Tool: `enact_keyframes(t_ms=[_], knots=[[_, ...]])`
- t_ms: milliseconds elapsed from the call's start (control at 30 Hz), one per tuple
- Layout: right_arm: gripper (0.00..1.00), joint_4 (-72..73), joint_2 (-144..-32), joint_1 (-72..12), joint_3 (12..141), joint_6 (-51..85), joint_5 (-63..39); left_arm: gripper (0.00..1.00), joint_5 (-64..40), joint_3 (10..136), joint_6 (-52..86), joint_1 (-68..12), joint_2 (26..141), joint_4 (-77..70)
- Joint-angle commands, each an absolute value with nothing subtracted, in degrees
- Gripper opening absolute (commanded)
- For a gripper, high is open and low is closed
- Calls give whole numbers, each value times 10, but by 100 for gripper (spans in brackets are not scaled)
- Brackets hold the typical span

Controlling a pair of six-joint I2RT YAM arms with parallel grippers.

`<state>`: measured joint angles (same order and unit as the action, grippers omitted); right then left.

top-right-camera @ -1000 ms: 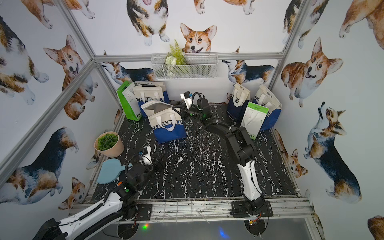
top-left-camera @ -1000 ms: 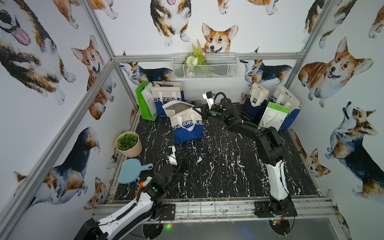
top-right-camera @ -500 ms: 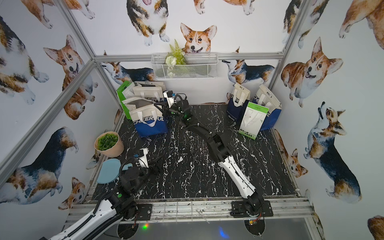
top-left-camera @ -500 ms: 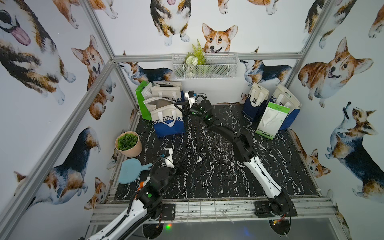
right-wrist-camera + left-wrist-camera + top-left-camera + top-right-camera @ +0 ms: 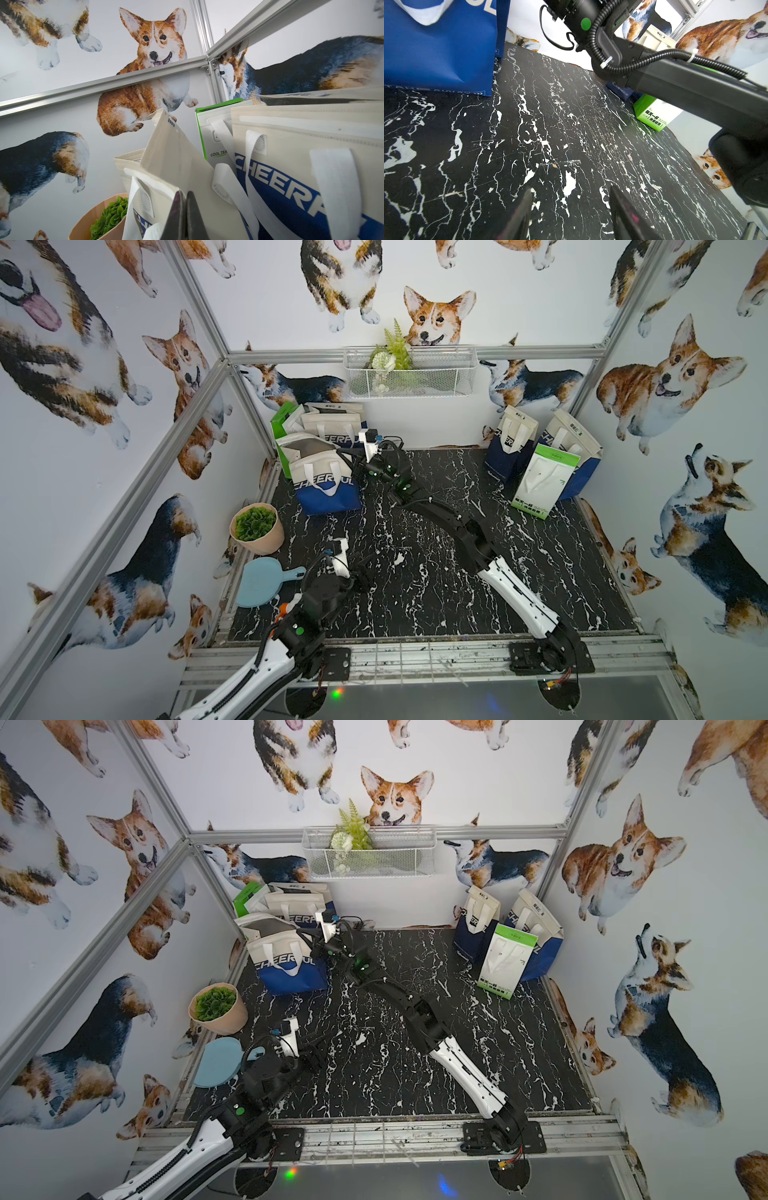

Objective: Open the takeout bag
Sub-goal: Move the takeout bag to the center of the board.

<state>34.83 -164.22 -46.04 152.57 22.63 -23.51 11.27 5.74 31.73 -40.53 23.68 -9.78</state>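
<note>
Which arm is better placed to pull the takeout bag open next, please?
Right: the right end effector grips the takeout bag's rim; the left end effector hangs open over the table, apart from it.

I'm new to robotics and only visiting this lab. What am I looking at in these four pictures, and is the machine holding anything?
Two robot arms with pincer grippers are mounted at the front edge of a black marble table. Two pictures look down on the whole scene from overhead, and the other two come from a camera on each wrist. On the table are a blue-and-cream takeout bag, more bags in the back corners, a potted plant and a blue board. The right gripper is closed, seemingly pinching the takeout bag's rim. The left gripper hovers open above the table, holding nothing.
</note>
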Motion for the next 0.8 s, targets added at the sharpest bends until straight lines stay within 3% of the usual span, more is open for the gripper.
enact_keyframes(t_ms=[0, 333, 367, 433, 533, 633, 767], knots=[[0, 356, -1647, -472, 1533, 218, -219, 62, 114, 56, 324, -406, 233, -98], [0, 377, -1655, -478, 1533, 256, -227, 61, 115, 54, 324, -405, 226, -97], [4, 378, -1654, -477, 1532, 257, -231, 61, 116, 54, 324, -405, 227, -97], [30, 383, -1646, -477, 1522, 258, -243, 61, 119, 53, 324, -405, 230, -98], [49, 399, -1615, -474, 1471, 265, -257, 61, 124, 49, 322, -406, 238, -111], [61, 447, -1554, -469, 1363, 271, -265, 61, 124, 48, 321, -406, 257, -131], [62, 503, -1455, -461, 1201, 243, -252, 60, 123, 50, 314, -406, 308, -168]])
